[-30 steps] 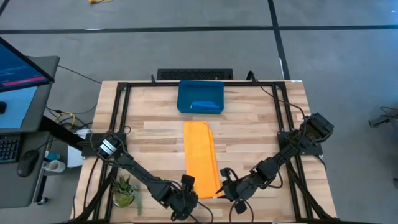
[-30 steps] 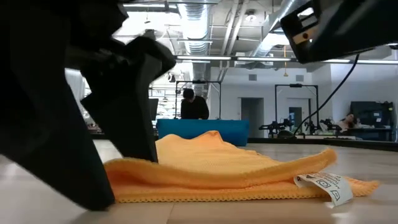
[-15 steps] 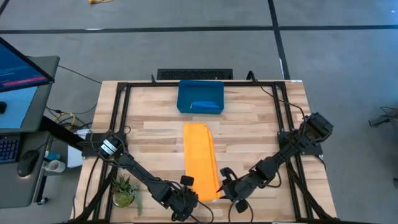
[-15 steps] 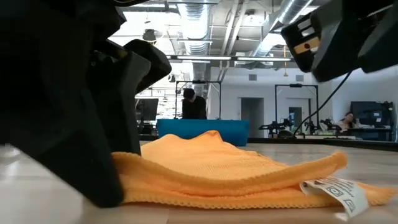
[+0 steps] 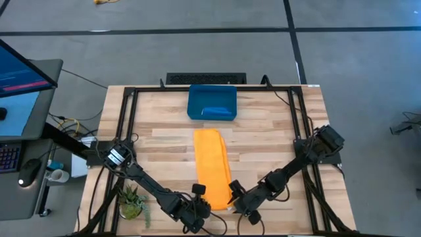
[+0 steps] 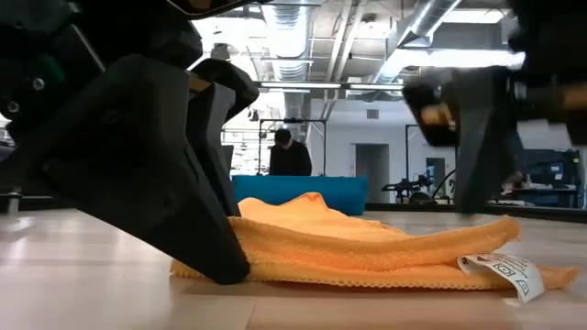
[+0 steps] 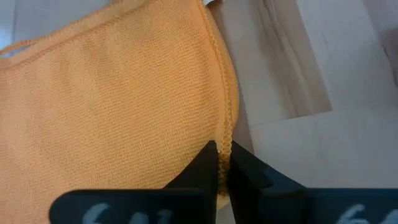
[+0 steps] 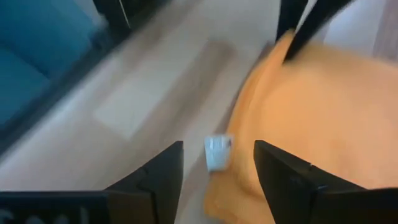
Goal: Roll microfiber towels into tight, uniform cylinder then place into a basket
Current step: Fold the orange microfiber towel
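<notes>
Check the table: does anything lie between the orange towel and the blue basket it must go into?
Nothing visible does. The high view shows only bare wooden table between the folded orange towel and the basket. A blue roll already lies inside the basket.

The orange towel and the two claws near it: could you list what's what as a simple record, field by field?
towel: orange towel, folded into a long strip on the wooden table, white tag at its near end
left claw: left claw shut on the towel's hemmed edge at the near corner
right claw: right claw open, at the near end by the tag
basket: blue basket beyond the towel's far end, something blue lying inside
background: person standing far behind the table
</notes>
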### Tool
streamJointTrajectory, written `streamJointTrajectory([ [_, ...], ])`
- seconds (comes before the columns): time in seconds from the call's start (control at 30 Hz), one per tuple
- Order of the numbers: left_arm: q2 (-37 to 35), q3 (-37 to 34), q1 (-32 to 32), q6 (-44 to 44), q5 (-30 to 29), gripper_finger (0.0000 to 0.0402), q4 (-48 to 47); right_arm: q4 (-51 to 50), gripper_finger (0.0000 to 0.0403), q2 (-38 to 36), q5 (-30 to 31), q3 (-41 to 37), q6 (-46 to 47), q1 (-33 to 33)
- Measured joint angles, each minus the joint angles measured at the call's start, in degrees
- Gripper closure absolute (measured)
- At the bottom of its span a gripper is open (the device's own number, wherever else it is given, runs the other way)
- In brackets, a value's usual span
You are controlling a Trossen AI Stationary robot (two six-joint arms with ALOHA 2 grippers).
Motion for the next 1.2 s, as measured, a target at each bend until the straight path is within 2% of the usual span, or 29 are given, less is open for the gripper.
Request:
streamJointTrajectory([
  [0.17,0.0,0.0,0.0,0.3,-0.1,0.0394,0.1,0.6,0.0192,3.5,0.1,0.1,0.5,-0.8],
  [0.43,0.0,0.0,0.0,0.1,0.0,0.0392,-0.2,-1.8,0.0216,4.0,-0.4,0.3,4.1,-1.8],
  [0.57,0.0,0.0,0.0,-0.7,0.0,0.0391,-0.2,-3.5,0.0260,4.0,-0.2,0.3,6.7,-2.3],
  [0.77,0.0,0.1,0.0,-0.8,0.0,0.0391,-0.1,-5.0,0.0368,4.1,0.8,1.5,7.0,-2.4],
  [0.83,0.1,1.1,0.0,-0.8,0.3,0.0391,-1.5,-6.7,0.0390,4.2,1.0,2.9,6.8,-1.8],
  [1.0,0.3,6.6,-1.2,-1.8,-0.7,0.0396,-9.4,-14.8,0.0383,3.8,1.3,7.6,6.9,-0.1],
  [1.2,0.2,11.7,-2.6,-3.0,-1.3,0.0398,-15.1,-25.3,0.0394,3.8,2.2,15.3,7.4,2.3],
])
